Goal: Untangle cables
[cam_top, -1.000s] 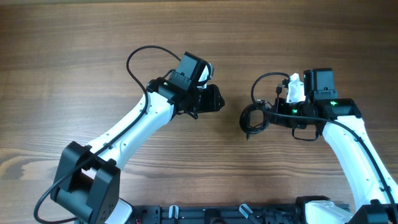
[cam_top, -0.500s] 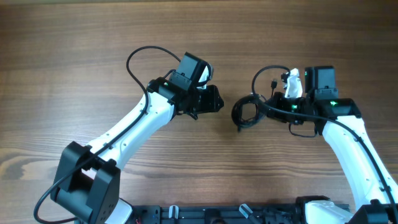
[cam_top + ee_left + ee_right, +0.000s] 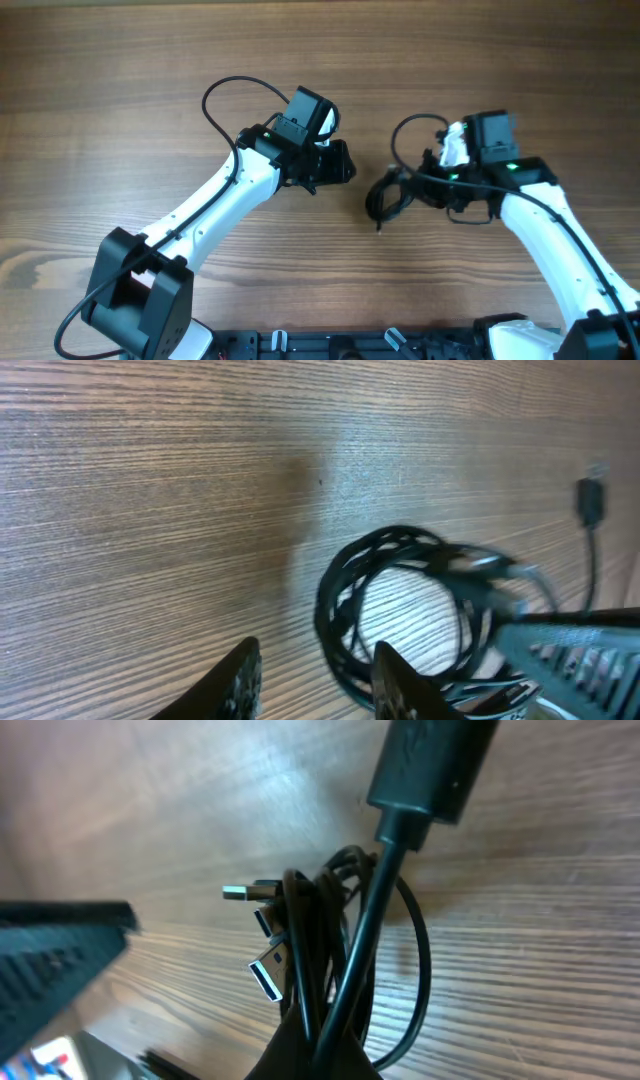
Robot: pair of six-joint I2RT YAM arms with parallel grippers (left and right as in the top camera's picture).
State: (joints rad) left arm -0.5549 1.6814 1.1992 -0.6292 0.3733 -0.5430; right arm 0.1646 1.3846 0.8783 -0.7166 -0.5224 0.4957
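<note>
Overhead looks straight down; both close wrist views share the cable coil (image 3: 335, 610).

Both arms were the same build: white rounded links, black joint housings.

Left arm (image 3: 215, 205): a black boxy camera module (image 3: 308, 110) sat just behind the left tool (image 3: 345, 160). There was a green LED (image 3: 268, 128) further back from the tool, and a thin black cable loop (image 3: 205, 103) arched behind that. A big black base block (image 3: 135, 300) sat at the far end from the tool. The tool fingers (image 3: 238, 685) were black with rounded tips.

Right arm (image 3: 560, 250): a black box (image 3: 490, 132) sat behind the right tool (image 3: 405, 187), with a white part (image 3: 455, 145) beside it and green wrist lights (image 3: 510, 167) just behind the tool. Its ribbed finger (image 3: 570, 642) was dark grey with a fine tread.
</note>
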